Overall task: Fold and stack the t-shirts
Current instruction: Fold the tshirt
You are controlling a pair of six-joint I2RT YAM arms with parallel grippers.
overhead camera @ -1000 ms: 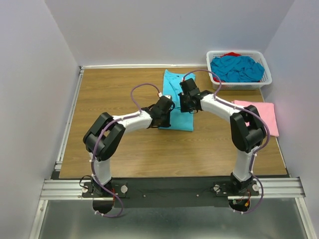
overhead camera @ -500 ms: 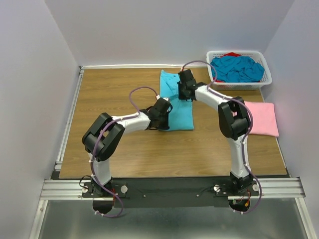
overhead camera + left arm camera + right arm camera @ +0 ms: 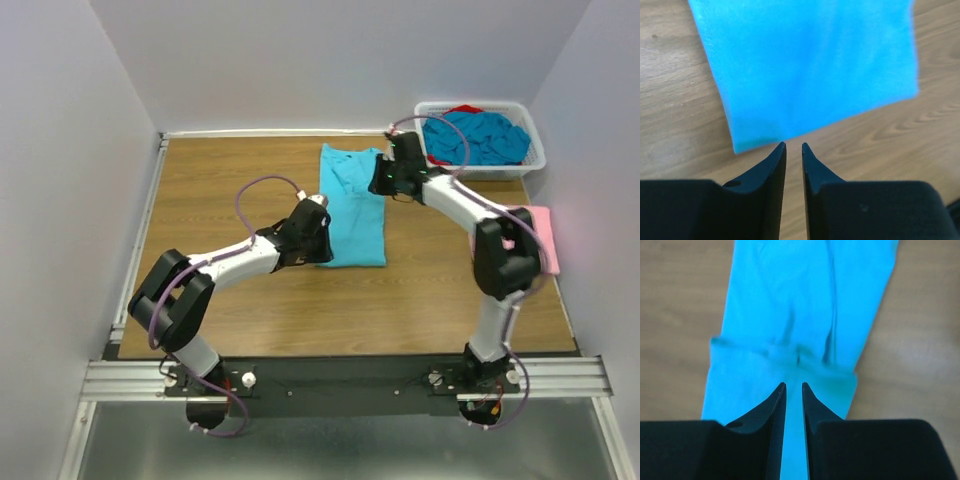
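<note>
A turquoise t-shirt (image 3: 352, 205) lies folded into a long strip on the wooden table (image 3: 220, 190). My left gripper (image 3: 314, 232) is at the strip's near-left corner; in the left wrist view its jaws (image 3: 793, 146) are nearly together and empty, just short of the shirt's edge (image 3: 805, 65). My right gripper (image 3: 385, 180) hovers over the strip's far right part; its jaws (image 3: 793, 386) are nearly together and empty above the cloth (image 3: 800, 305), which has a creased ridge ahead of the tips. A folded pink t-shirt (image 3: 537, 236) lies at the right.
A white lattice basket (image 3: 430, 106) at the back right holds several crumpled turquoise shirts (image 3: 475, 138) and a bit of red cloth. Grey walls close in the table on three sides. A metal rail runs along the left edge.
My right gripper has moved from over the shirt's middle to its far right part. My left arm has drawn back toward the near left. The shirt lies straighter.
</note>
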